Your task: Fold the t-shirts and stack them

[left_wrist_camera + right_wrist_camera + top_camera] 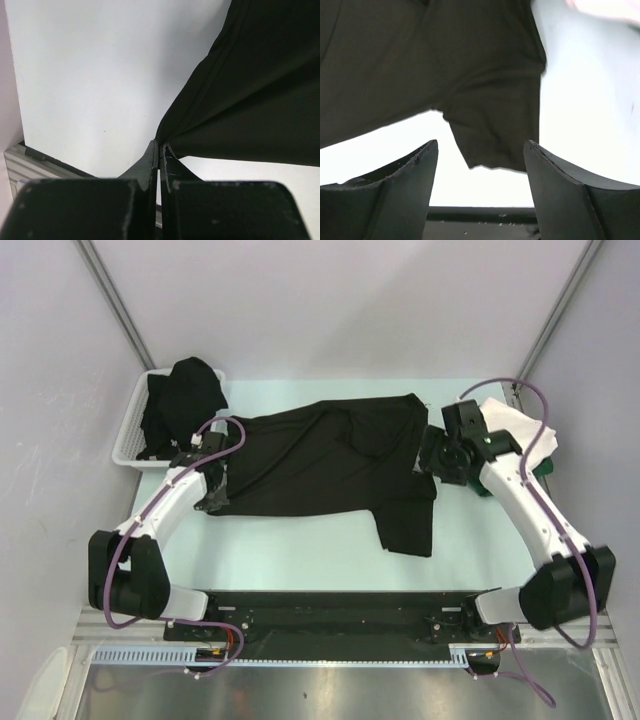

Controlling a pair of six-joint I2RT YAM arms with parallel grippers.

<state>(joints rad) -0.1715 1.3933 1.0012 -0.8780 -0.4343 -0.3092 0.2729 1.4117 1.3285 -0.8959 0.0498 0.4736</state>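
One spread black t-shirt (pixel 320 460), one white t-shirt (pixel 515 418), one basket (pixel 130 450).

No text, label, brand, number or sign is showing legibly in any view. The spread black cotton t-shirt (pixel 320 460) is presenting only plain fabric to the cameras.
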